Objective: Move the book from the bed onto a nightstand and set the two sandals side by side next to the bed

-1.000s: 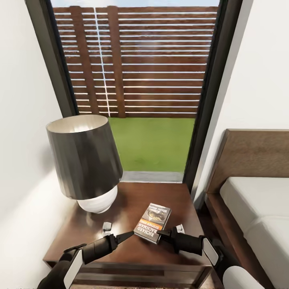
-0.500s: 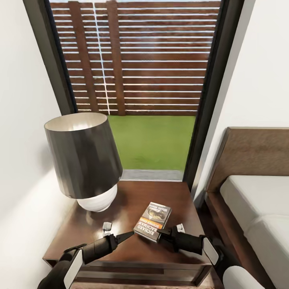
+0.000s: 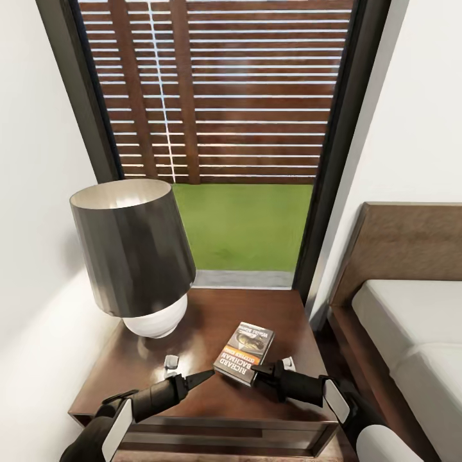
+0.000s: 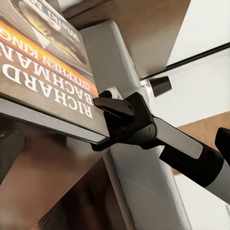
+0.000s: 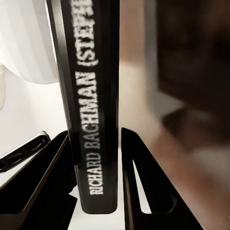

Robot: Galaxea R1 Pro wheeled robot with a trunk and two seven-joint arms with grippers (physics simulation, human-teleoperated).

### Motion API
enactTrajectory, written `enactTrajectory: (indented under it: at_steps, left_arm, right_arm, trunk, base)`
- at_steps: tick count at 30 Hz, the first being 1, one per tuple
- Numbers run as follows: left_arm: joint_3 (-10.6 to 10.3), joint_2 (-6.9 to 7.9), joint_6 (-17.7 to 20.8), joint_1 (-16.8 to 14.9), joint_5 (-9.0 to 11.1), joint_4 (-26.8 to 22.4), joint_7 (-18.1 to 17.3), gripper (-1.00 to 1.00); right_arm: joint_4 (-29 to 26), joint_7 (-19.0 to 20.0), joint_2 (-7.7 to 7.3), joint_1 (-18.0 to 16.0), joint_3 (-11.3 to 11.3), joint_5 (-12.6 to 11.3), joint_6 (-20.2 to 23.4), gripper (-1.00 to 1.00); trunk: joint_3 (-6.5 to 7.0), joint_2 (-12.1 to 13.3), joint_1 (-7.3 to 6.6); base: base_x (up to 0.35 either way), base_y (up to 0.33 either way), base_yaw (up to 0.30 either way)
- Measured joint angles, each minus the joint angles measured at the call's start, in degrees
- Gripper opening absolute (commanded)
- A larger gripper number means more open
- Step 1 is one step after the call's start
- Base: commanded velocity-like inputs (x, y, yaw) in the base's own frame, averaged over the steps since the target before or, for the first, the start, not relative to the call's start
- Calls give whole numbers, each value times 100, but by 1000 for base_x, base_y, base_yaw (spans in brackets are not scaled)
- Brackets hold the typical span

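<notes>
Little has shifted over the last second: the book (image 3: 244, 353) has stayed where it was by the lamp, and the whole view has tipped slightly. Closest to me, the right tool (image 3: 256, 375) has the book's near corner between its fingers (image 5: 139, 187); the right wrist view shows the spine standing in the gap, one finger against it and a sliver of space at the other, so I cannot tell whether it is gripped or let go. The left tool (image 3: 208, 374) hangs just beside the book's near edge, nothing in it, its opening hidden from me. The paperback looks light, thick and fairly stiff, its cover likely slick; best held across the spine edge. Dark cover, white lettering, orange band, resting on the bench (image 3: 212, 314) before the lamp (image 3: 131, 250).
</notes>
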Motion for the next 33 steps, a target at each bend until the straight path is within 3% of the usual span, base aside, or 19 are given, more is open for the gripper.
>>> enactTrajectory:
  at_steps: [17, 21, 33]
  left_arm:
    - [0, 0, -3, 0, -6, 0, 0, 100]
    - [-1, -2, 0, -1, -8, 1, 2, 100]
    - [-1, -33, 0, -1, -9, 1, 0, 100]
  right_arm:
    - [0, 0, 0, 0, 0, -1, 2, -100]
    - [22, -79, 2, 5, 26, 119, -36, -100]
    - [22, -80, 1, 5, 26, 126, -40, -100]
  trunk:
    - [0, 0, 0]
    - [87, 6, -9]
    - [88, 7, -9]
  base:
    - [0, 0, 0]
    - [0, 0, 0]
    - [0, 0, 0]
